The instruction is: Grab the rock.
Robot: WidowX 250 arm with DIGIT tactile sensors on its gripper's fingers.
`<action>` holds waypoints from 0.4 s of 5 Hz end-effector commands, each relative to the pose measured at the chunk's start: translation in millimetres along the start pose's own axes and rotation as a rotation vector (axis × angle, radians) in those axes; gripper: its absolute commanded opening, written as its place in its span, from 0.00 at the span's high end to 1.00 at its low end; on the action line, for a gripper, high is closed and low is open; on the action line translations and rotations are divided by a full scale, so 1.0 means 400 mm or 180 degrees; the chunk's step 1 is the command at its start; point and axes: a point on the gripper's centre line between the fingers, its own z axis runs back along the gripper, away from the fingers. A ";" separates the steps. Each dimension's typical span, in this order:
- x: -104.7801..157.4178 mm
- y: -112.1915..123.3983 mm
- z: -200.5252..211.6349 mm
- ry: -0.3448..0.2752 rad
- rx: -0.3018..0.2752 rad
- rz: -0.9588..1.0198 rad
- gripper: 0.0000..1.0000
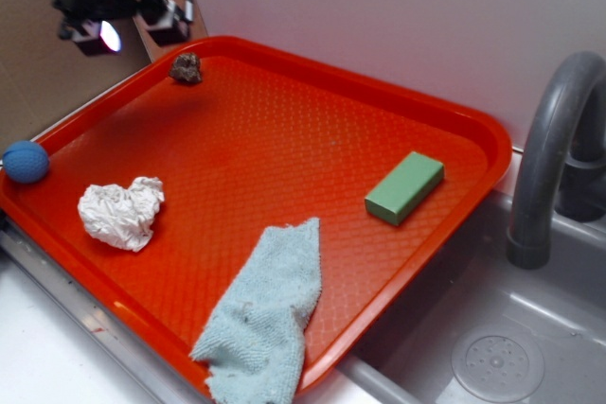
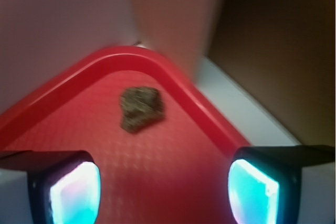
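One small, rough brownish-grey rock (image 1: 186, 67) sitting in the far corner of the textured orange-red plastic tray (image 1: 284, 139), just inside the raised rim. Robot's black hand (image 1: 133, 21) hovering up above that corner, not touching anything. Wrist view: two glowing finger pads (image 2: 76, 192) spread wide apart at the bottom edge, nothing between them, rock (image 2: 140, 108) lying ahead of the gap and a bit toward the curved tray rim (image 2: 157, 64). Bit blurry there, so no finer detail on the stone.

Elsewhere on the tray: crumpled white paper wad (image 1: 120, 214) near the left side, light blue terry cloth (image 1: 265, 314) draped over the near rim, green rectangular block (image 1: 405, 186) toward the right. Small blue ball (image 1: 26, 162) resting right at the tray's left edge. Grey sink basin (image 1: 492, 328) with a grey curved faucet (image 1: 554, 149) to the right of the tray.
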 end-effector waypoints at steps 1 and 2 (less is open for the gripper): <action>0.072 -0.008 -0.076 -0.0095 -0.0087 0.0162 0.00; 0.100 0.006 -0.104 -0.0154 0.0077 0.0172 0.00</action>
